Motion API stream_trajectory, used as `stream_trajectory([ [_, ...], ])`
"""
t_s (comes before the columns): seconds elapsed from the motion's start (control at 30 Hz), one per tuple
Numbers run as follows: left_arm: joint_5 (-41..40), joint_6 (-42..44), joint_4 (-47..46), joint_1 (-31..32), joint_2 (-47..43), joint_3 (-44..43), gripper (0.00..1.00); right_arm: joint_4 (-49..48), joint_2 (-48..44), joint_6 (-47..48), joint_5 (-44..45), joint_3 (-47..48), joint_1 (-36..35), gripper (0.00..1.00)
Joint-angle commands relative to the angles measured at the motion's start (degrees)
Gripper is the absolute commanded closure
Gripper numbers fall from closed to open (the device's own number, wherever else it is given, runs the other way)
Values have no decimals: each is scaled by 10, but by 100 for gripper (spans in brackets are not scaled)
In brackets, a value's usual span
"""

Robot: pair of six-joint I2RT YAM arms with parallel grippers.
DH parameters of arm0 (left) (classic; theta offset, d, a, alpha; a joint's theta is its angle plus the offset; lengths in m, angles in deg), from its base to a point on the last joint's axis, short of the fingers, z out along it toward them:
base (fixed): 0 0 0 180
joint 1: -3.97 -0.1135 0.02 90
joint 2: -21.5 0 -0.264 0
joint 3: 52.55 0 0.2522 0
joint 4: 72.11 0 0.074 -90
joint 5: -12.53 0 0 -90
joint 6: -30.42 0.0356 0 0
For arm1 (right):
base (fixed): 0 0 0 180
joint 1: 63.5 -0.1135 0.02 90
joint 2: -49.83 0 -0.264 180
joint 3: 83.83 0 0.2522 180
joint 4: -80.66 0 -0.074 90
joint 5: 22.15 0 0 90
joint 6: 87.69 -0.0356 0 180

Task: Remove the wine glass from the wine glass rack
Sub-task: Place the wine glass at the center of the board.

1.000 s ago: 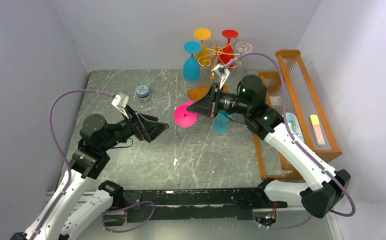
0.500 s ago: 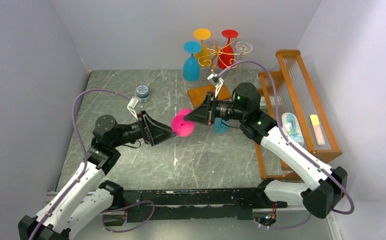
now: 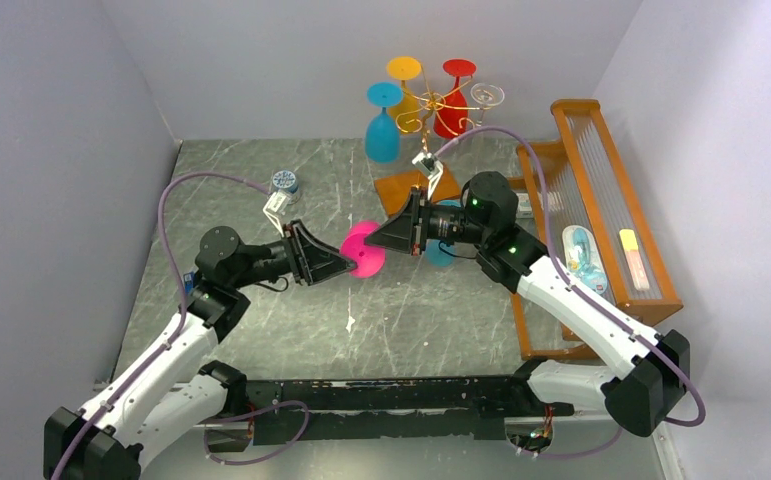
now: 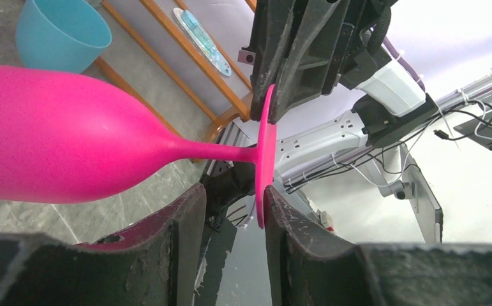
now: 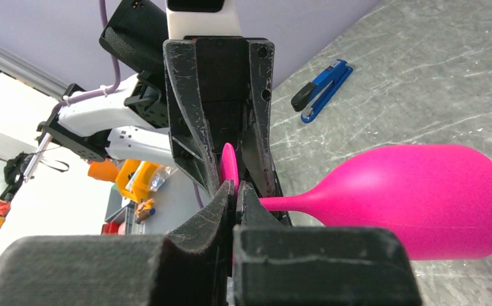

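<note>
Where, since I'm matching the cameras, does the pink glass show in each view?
Top external: pink glass at centre.
Left wrist: pink glass at left, foot at centre.
Right wrist: pink glass at lower right.
Shared landmark: the grey table.

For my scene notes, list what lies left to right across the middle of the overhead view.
Small blue-lidded jar → left gripper → pink wine glass → right gripper → orange wooden frame.
</note>
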Motion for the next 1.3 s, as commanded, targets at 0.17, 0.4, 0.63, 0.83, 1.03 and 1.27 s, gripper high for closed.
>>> stream_trajectory([
  [0.17,28,17,-13,16,10,-11,69,-44,5,-12,-25,-15,-6,100],
  [0.4,33,20,-20,20,14,-10,86,-57,13,-16,-40,-13,-7,100],
  [0.63,46,29,-19,21,8,-7,95,-16,5,14,-50,5,-7,98],
  [0.83,47,75,37,21,-2,-24,95,46,10,50,-54,22,-7,79],
  [1.03,48,68,17,21,-4,-14,95,78,18,61,-77,30,-9,81],
  [1.27,61,59,-6,21,-5,-8,95,70,33,61,-74,37,-18,99],
])
